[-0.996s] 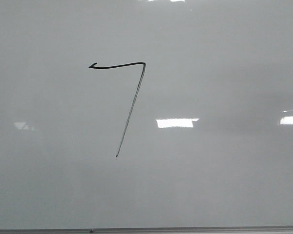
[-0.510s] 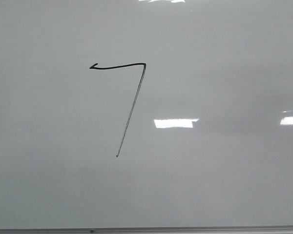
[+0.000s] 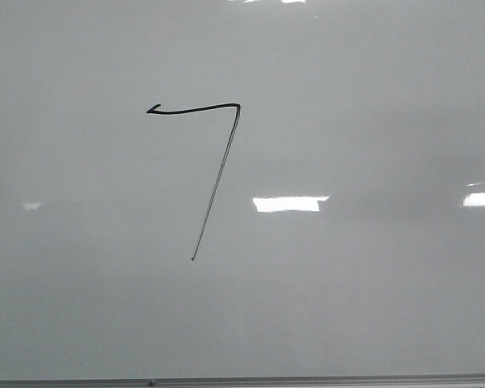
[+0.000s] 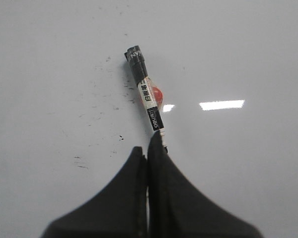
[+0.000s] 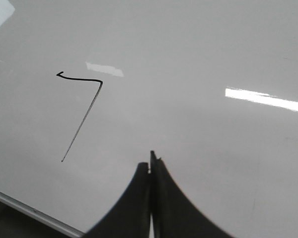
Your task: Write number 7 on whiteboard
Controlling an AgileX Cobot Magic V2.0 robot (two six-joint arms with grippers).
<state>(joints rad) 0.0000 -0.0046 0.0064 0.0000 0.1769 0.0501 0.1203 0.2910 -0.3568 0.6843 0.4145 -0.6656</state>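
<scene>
The number 7 (image 3: 218,162) is drawn in black on the whiteboard (image 3: 372,291), with a thick hooked top bar and a thin slanting stem. It also shows in the right wrist view as the number 7 (image 5: 84,111). Neither gripper appears in the front view. My left gripper (image 4: 148,147) is shut with nothing in it, and a black-and-white labelled marker (image 4: 148,96) lies just past the fingertips on the whiteboard (image 4: 49,59). My right gripper (image 5: 150,162) is shut with nothing in it, hanging over the whiteboard (image 5: 213,49) to the right of the 7.
The board's thin grey frame edge (image 3: 307,380) runs along the bottom, and the frame edge (image 5: 30,210) appears again near the right gripper. Small black ink specks (image 4: 102,94) dot the board beside the marker. Bright light reflections (image 3: 287,204) lie on the surface.
The 7 is unchanged. Only the light reflections on the board have shifted slightly, and the faint one at the left has shrunk.
</scene>
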